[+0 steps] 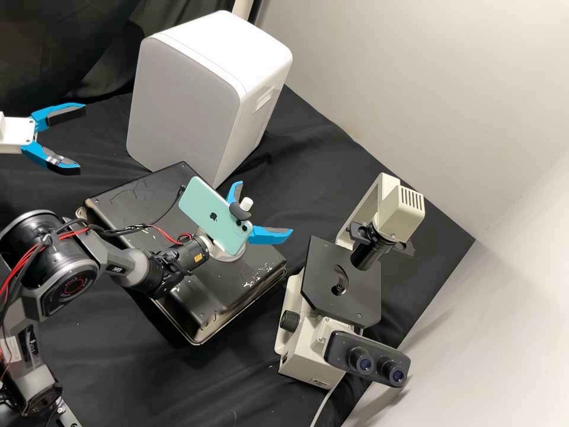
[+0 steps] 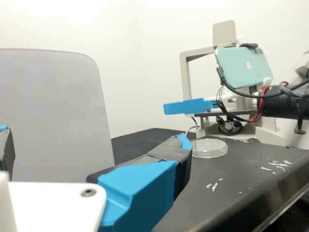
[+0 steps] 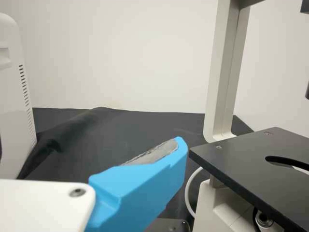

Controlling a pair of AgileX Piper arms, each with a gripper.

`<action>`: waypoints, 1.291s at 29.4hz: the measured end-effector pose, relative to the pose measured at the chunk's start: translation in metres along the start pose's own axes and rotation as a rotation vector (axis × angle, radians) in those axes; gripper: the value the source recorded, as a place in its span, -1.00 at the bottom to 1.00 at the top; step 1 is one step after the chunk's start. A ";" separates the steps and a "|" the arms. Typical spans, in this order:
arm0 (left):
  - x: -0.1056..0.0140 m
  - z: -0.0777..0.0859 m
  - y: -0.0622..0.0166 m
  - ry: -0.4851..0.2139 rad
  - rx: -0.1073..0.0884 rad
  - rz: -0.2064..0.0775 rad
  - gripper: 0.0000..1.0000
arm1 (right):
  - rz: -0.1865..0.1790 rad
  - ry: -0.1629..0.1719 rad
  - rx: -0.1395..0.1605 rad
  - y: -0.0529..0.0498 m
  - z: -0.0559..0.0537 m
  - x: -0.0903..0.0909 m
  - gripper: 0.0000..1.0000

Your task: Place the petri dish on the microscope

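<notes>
A clear petri dish point(image 2: 208, 146) lies flat on the black tray point(image 2: 251, 174). My right gripper point(image 1: 261, 212) hovers open just above the tray's far end, over the dish, with nothing between its blue fingers point(image 2: 188, 106). A mint phone point(image 1: 216, 216) is clamped on its wrist. The white microscope point(image 1: 349, 296) stands to the right of the tray, its black stage point(image 1: 341, 284) bare; one right finger point(image 3: 140, 179) points toward that stage point(image 3: 251, 159). My left gripper point(image 1: 50, 139) is open and empty at the far left of the bench, well apart from the dish.
A tall white appliance point(image 1: 201, 89) stands behind the tray point(image 1: 148, 196). A white wall runs along the bench's right edge, close behind the microscope. Black cloth covers the bench point(image 1: 178, 379).
</notes>
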 end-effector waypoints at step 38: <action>0.002 -0.001 -0.0041 0.003 -0.079 -0.024 1.00 | -0.039 0.002 -0.012 -0.015 0.010 -0.041 1.00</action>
